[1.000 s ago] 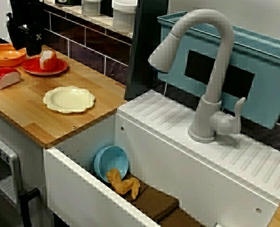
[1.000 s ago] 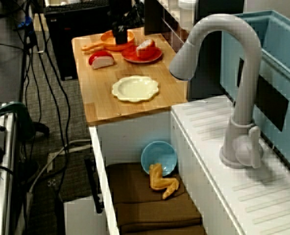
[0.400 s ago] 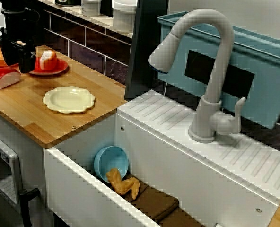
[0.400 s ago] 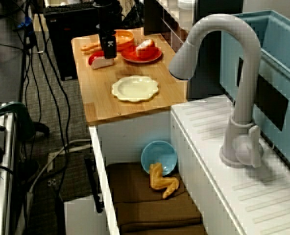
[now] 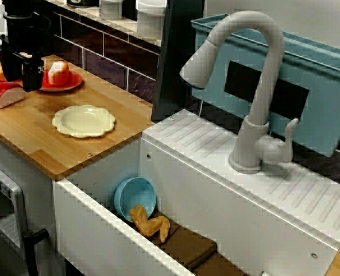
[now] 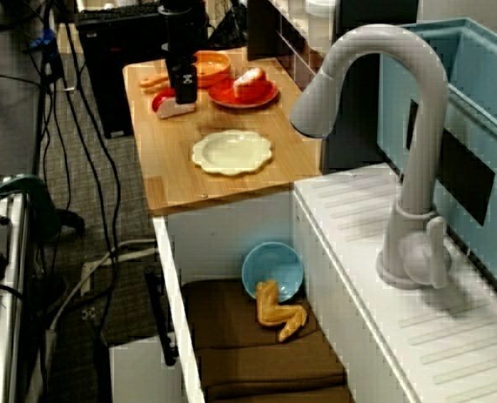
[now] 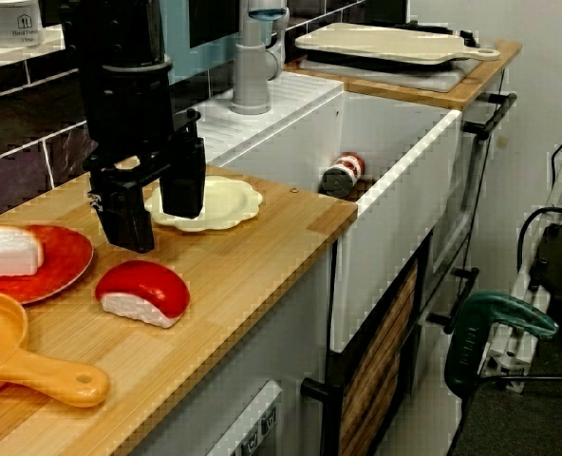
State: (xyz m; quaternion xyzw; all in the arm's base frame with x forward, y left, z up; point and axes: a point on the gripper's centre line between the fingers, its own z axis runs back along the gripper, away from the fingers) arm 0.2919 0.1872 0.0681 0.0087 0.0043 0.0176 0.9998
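My black gripper (image 7: 155, 204) hangs open over the wooden counter (image 7: 262, 256), nothing between its fingers. In the view from the counter's end it stands just behind a red-and-white sushi piece (image 7: 140, 292), apart from it. A cream scalloped plate (image 7: 226, 201) lies right behind the gripper, and a red plate (image 7: 58, 258) with a white-and-red piece (image 7: 4, 249) is to its left. In the view across the sink the gripper (image 5: 20, 70) is between the sushi piece (image 5: 3, 94) and the red plate (image 5: 66, 82). From above, the gripper (image 6: 181, 87) partly hides the sushi piece (image 6: 171, 105).
An orange pan (image 7: 15, 351) lies at the counter's near end. The white sink (image 5: 101, 230) holds a blue bowl (image 5: 136, 196), a fried chicken toy (image 5: 149, 223) and a can (image 7: 341, 174). A grey faucet (image 5: 256, 86) rises behind it. A cutting board (image 7: 395, 43) lies beyond.
The gripper has come away from the orange pan at the back and dropped lower, now over the counter by the sushi piece. Nothing else moved.
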